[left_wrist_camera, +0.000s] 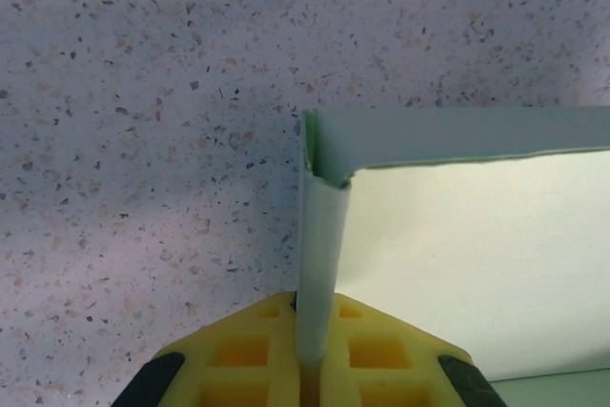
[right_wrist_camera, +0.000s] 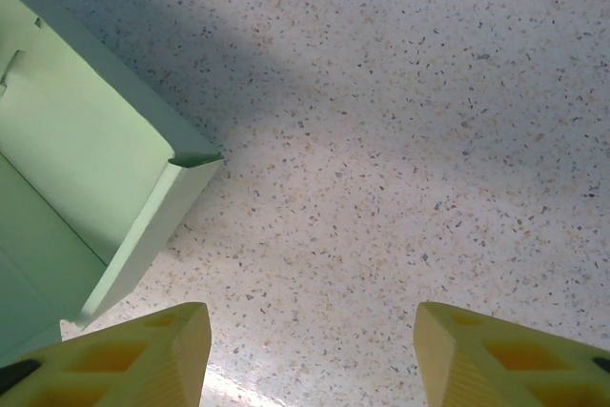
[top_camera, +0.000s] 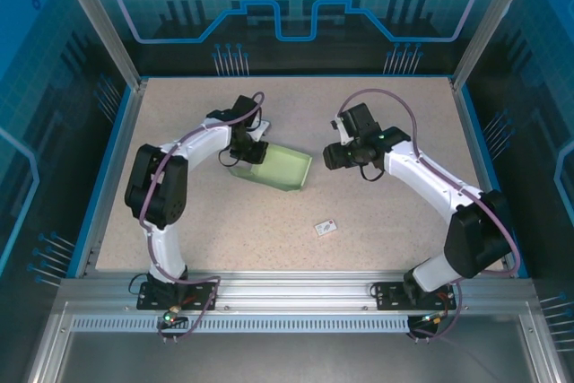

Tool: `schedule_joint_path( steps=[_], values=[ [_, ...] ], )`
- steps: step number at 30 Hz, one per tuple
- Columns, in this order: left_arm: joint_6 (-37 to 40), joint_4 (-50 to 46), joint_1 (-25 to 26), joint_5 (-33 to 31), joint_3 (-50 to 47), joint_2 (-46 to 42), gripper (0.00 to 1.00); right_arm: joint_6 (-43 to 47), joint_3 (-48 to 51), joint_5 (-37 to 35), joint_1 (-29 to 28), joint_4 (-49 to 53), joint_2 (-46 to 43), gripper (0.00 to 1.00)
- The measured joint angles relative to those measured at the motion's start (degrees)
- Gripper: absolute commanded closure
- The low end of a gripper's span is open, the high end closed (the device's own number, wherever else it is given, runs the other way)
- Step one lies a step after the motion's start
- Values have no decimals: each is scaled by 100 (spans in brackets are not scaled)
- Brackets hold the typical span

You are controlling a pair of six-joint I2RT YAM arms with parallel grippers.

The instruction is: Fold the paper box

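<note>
One paper box (left_wrist_camera: pixel 457 235) edge hides in left hand (left_wrist_camera: pixel 311 374).

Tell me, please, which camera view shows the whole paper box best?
The top external view: the paper box lies whole there, walls raised. The left wrist view shows a wall pinched in the left gripper; the right wrist view, one corner.

Cut off and unreadable
In my left wrist view my paper box (left_wrist_camera: pixel 457 135) runs off the right edge, in my right wrist view off the left; the white tag (top_camera: pixel 326 227) is too small to read.
</note>
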State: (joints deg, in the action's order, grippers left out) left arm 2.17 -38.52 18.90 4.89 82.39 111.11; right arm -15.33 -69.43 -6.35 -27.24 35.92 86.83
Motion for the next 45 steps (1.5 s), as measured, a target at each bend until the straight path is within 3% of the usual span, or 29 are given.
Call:
schedule_joint_path(
  steps=[12, 18, 25, 30, 37, 45],
  values=[
    [251, -280, 0, 24, 444, 509, 89, 0, 68, 85, 4, -66, 186, 40],
    [293, -404, 2, 59, 686, 802, 79, 0, 94, 92, 4, -68, 251, 40],
    [389, -520, 2, 103, 1056, 909, 57, 2, 96, 101, 4, -68, 264, 40],
    [374, -472, 0, 96, 1231, 846, 50, 37, 90, 103, 4, -74, 376, 40],
    [-4, 116, -127, -107, 929, -273, 46, 42, -369, 444, 190, -177, 1071, 40],
    [-977, 1432, -444, -584, -1082, -2804, 45, 42, -1451, 1231, 210, -538, 2350, 38]
  ],
)
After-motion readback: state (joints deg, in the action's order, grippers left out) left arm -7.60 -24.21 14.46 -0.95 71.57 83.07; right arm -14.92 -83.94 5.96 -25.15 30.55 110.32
